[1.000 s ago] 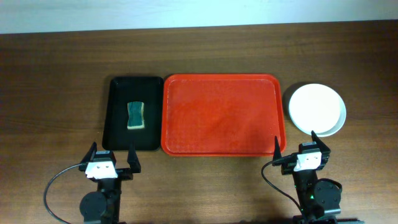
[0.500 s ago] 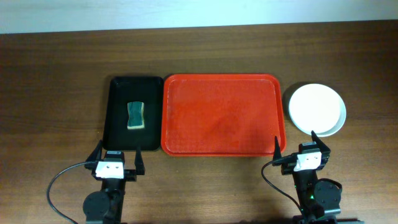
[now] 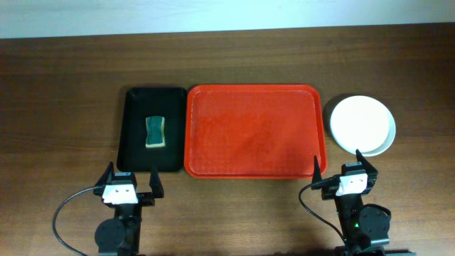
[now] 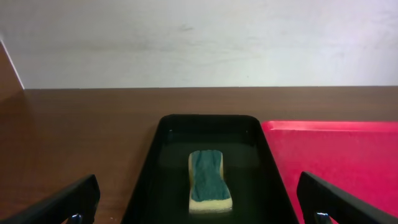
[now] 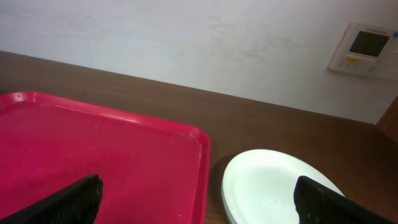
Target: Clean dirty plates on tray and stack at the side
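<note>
The red tray (image 3: 252, 131) lies mid-table with no plate on it. The plates (image 3: 362, 124) sit in one stack on the table just right of the tray. A white one is on top and a paler rim shows beneath; I cannot tell how many are stacked. My left gripper (image 3: 130, 181) is open and empty, in front of the black tray. My right gripper (image 3: 336, 165) is open and empty, at the red tray's front right corner, near the stack. The right wrist view shows the tray (image 5: 93, 143) and the plates (image 5: 273, 180) between open fingers (image 5: 202, 199).
A narrow black tray (image 3: 135, 142) left of the red tray holds a green and yellow sponge (image 3: 155, 132). The left wrist view shows the sponge (image 4: 208, 180) in the black tray (image 4: 149, 180), ahead of the open fingers (image 4: 199, 202). A wall lies beyond the table's far edge.
My left arm shifted slightly right, then back left. The right arm, plates, trays and sponge have not moved.
</note>
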Tool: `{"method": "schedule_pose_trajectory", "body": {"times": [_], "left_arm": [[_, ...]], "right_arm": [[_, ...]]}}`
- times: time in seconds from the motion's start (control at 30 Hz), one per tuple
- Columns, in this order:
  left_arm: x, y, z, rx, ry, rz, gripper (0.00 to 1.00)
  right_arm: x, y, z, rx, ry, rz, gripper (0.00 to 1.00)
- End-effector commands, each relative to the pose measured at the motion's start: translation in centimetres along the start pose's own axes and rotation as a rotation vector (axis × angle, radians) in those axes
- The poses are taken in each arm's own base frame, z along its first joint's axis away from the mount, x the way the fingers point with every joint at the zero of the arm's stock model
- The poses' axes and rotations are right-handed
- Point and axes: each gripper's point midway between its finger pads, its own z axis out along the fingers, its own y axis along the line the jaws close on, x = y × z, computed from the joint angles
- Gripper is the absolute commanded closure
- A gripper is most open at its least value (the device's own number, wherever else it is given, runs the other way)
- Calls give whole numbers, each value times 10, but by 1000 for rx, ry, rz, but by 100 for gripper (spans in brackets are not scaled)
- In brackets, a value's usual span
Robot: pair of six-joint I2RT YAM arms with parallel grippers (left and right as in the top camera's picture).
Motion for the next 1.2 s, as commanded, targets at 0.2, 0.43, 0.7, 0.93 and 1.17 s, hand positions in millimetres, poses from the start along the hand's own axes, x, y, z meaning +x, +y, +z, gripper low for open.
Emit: {"method": "schedule_pose_trajectory", "body": {"times": [0.2,0.43,0.7,0.93,1.17], "left_arm": [[0,6,0,-34,-4,-49,1],[0,10,0,-48,-4,-59,0],[0,10,0,-48,-4,-59,1],[0,10,0,-48,-4,-59,1],[0,10,0,-48,-4,-59,1]], "right_arm": [[2,2,0,-10,4,-7,1],[2,2,0,-10,4,-7,1],[2,2,0,-10,4,-7,1],[2,2,0,-10,4,-7,1],[2,2,0,-10,4,-7,1]]}}
